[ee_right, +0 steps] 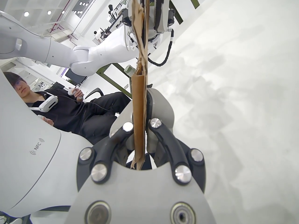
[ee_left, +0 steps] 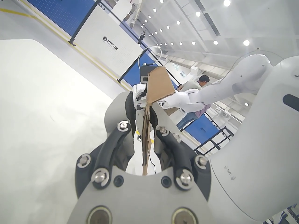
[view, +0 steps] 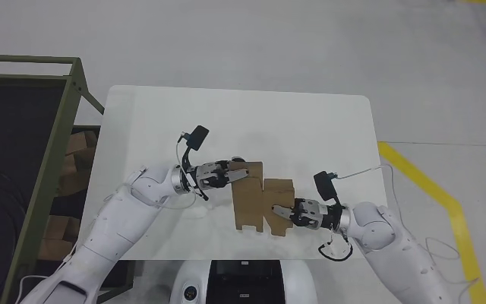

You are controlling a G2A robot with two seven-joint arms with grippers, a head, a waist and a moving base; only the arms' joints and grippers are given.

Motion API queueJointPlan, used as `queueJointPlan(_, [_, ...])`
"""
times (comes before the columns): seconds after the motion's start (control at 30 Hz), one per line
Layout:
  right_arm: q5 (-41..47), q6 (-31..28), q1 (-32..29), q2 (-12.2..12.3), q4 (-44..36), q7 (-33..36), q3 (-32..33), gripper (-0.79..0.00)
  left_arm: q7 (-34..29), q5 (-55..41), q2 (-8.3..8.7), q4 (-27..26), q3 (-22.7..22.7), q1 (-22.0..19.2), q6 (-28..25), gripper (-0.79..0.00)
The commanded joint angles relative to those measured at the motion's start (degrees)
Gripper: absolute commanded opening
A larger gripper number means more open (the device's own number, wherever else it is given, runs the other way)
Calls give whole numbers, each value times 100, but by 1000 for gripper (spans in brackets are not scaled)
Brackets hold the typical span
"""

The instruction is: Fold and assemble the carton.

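Two grippers share one flat carton (view: pixel 254 204) over the table (view: pixel 304 129): left gripper (view: pixel 241 173) closing on its far edge, right gripper (view: pixel 279 213) clamped on its near-right flap. Side rack (view: pixel 53 106) holds cardboard (view: pixel 74 161).

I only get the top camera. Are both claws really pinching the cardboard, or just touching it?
Observer: Only one is pinching. The left wrist view shows the left gripper still closing on the carton, with the cardboard between its jaws.
Operator: And the other claw?
Observer: Really pinching. In the right wrist view the right gripper is shut on the carton's opposite side, one jaw on the table side of the cardboard and one on the other side.
Operator: Is it box-shaped yet?
Observer: Not yet. Seen edge-on in the right wrist view, it looks like a thin flat sheet with its layers lying close together.
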Motion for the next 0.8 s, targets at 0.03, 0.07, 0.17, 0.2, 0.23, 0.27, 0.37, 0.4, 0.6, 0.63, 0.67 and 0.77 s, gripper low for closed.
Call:
queueJointPlan(0.03, [-7,-4,8,8,4,-15,-13,-785,-76,-49,-15,18,-16,-8,0,-616])
queueJointPlan(0.07, [-8,-4,10,11,5,-20,-18,-785,-91,-64,-21,22,-24,-8,0,-622])
queueJointPlan(0.17, [-10,-3,18,20,6,-20,-35,-785,-118,-92,-41,25,-50,-6,0,-653])
queueJointPlan(0.2, [-8,-2,21,23,5,-22,-39,-785,-129,-94,-47,26,-57,-3,0,-668])
queueJointPlan(0.23, [-3,-11,23,26,4,-27,-45,-785,-138,-97,-54,28,-65,0,0,-690])
queueJointPlan(0.27, [-2,-14,27,28,8,-30,-50,-785,-151,-99,-61,28,-72,2,0,-714])
queueJointPlan(0.37, [5,-12,32,36,14,-50,-62,-785,-206,-103,-78,30,-91,7,0,-785])
queueJointPlan(0.4, [4,-12,34,39,16,-55,-66,-785,-237,-103,-83,35,-93,10,0,-785])
queueJointPlan(0.6, [-36,0,28,55,-5,-92,-79,-785,-359,-173,-111,29,-138,28,0,-785])
queueJointPlan(0.63, [-44,9,27,58,-7,-98,-80,-785,-378,-193,-115,16,-150,35,0,-785])
queueJointPlan(0.67, [-52,25,25,60,-9,-103,-83,-785,-396,-213,-120,4,-163,43,0,-785])
queueJointPlan(0.77, [-82,95,26,69,-23,-100,-85,0,-432,-253,-135,-26,-213,72,0,-785])
